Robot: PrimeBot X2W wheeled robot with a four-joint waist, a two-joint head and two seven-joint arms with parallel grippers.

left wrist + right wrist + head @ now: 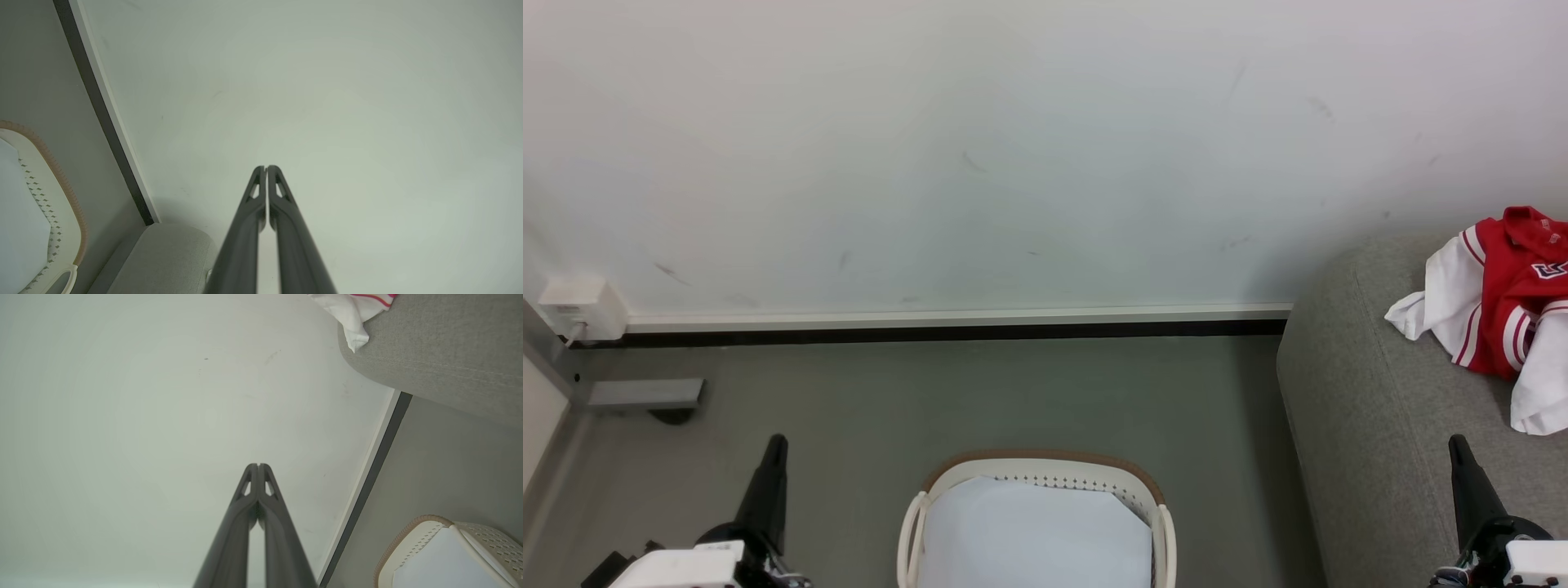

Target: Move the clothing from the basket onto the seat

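- Left end effector [266, 168]: clenched, the two dark fingers [241, 253] pressed together tip to tip, nothing between them. Lower left of the head view, pointing up the frame over the floor [866, 408].
- Right end effector [258, 465]: also clenched, tips touching, empty. Lower right of the head view, in front of the seat's near part.
- Both wrist views look along the fingers at the pale wall [931, 147].
- Basket [1045, 467]: bottom centre of the head view, standing on the floor between the two end effectors, well apart from both. Brown rim, rows of holes along the inner wall.
- Inside the basket: a flat white sheet [1033, 539] covering what can be seen of the bottom.
- Seat [1372, 425]: grey, rounded corner, right side of the head view, near the basket's right side, a strip of floor between.
- Garment [1507, 302]: red with white red-striped sleeves and dark lettering, crumpled on top of the seat at the right edge of the head view, partly cut off by the frame. In the right wrist view a white sleeve end hangs just over the seat's edge, upper right.
- Dark skirting [931, 332] runs along the foot of the wall; small white box [580, 306] on the wall, left edge.
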